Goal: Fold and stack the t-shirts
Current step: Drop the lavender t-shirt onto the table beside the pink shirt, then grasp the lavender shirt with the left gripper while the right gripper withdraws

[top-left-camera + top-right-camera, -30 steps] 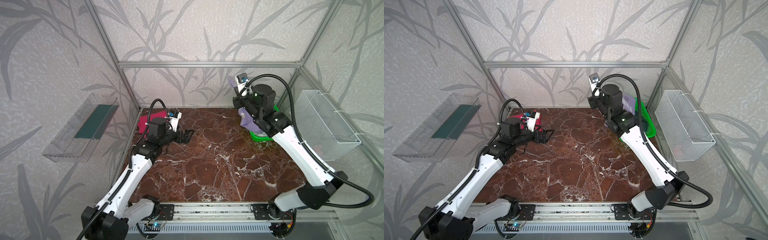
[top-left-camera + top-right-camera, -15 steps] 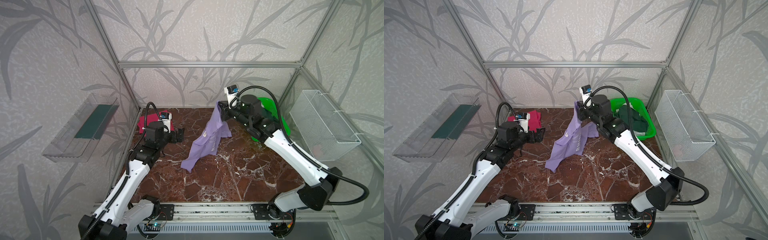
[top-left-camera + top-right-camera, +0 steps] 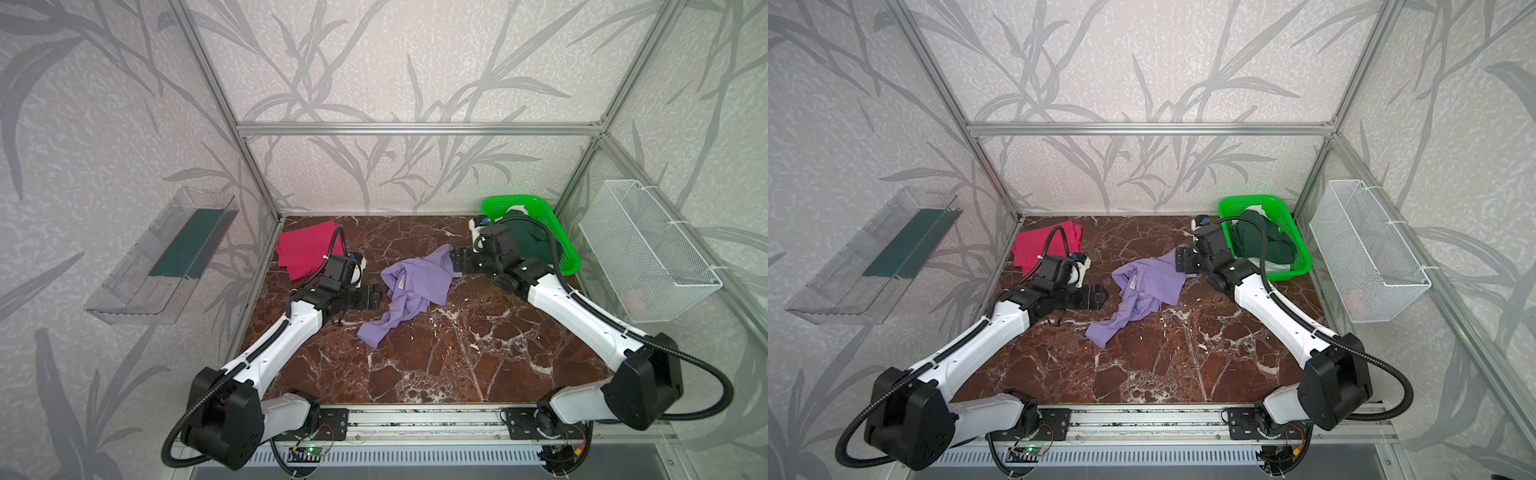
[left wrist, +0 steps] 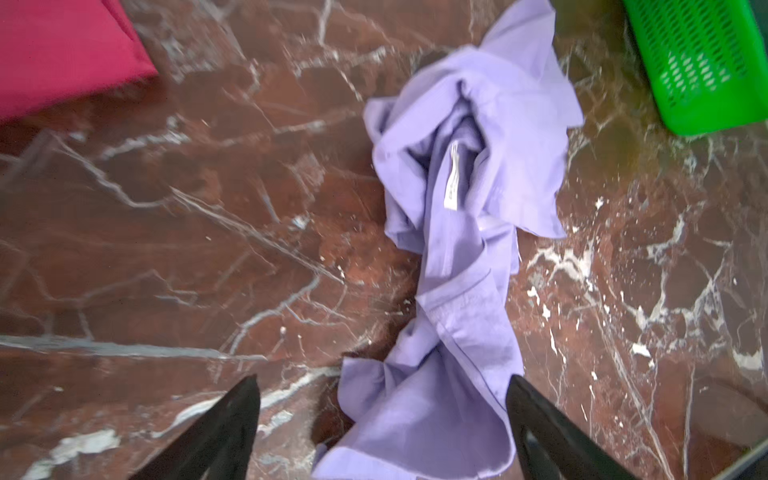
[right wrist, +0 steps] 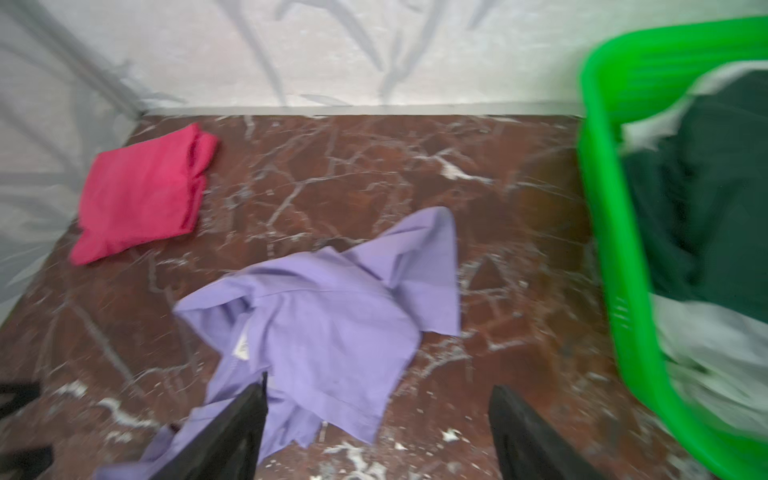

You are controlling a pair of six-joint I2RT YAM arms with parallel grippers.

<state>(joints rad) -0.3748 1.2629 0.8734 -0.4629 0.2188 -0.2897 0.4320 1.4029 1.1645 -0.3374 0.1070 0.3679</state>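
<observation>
lying crumpled just below the middle of both top views, the lavender t-shirt (image 3: pixel 415 286) rests on the marble table (image 3: pixel 457 353), gripped by neither arm. the right gripper (image 3: pixel 457 262) sits at its upper right tip, fingers spread with nothing between them. the left gripper (image 3: pixel 375 297), just left of the cloth, is likewise spread and empty. the magenta t-shirt (image 3: pixel 305 251) lies folded at the table's upper left; dark green clothing (image 3: pixel 534 247) fills the green basket (image 3: pixel 567 254) at upper right.
</observation>
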